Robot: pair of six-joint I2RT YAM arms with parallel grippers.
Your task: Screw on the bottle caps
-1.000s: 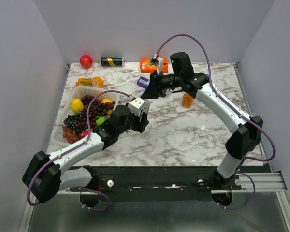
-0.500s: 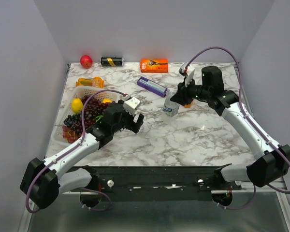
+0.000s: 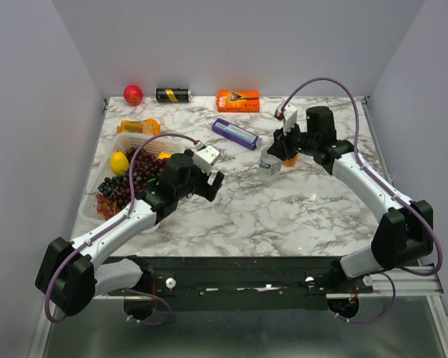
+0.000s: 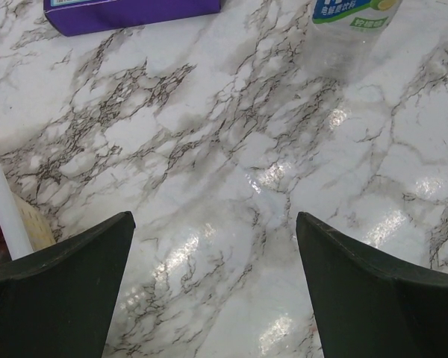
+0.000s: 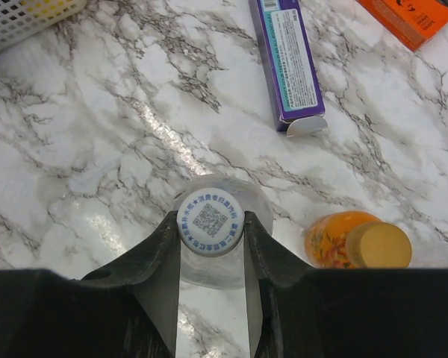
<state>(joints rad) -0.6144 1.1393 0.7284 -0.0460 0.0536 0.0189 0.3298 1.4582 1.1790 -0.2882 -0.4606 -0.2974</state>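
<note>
My right gripper [image 5: 210, 224] is shut on a whitish cap [image 5: 210, 216] printed with a blue code. The cap sits on top of an upright clear bottle [image 5: 218, 270]. In the top view this gripper [image 3: 276, 153] stands over the labelled clear bottle [image 3: 268, 165] right of the table's middle. A short orange bottle [image 5: 336, 239] with a tan-orange cap [image 5: 378, 246] on it stands just right of it, partly hidden in the top view [image 3: 290, 159]. My left gripper [image 4: 214, 220] is open and empty, well above bare marble [image 3: 213, 183]. The clear bottle's base [image 4: 349, 33] shows ahead of it. No blue cap and no third bottle are in view.
A purple box [image 3: 234, 133] lies behind the bottles and shows in both wrist views [image 4: 127, 11] [image 5: 287, 63]. A white basket [image 3: 127, 140] of fruit stands at the left, beside my left arm. An orange box [image 3: 237, 100], black can [image 3: 172, 95], red apple [image 3: 133, 95] and orange packet [image 3: 140, 127] lie along the back.
My right arm has swung from the purple box to the right and now holds the cap on the clear bottle beside the orange bottle. My left gripper has drawn back slightly.
</note>
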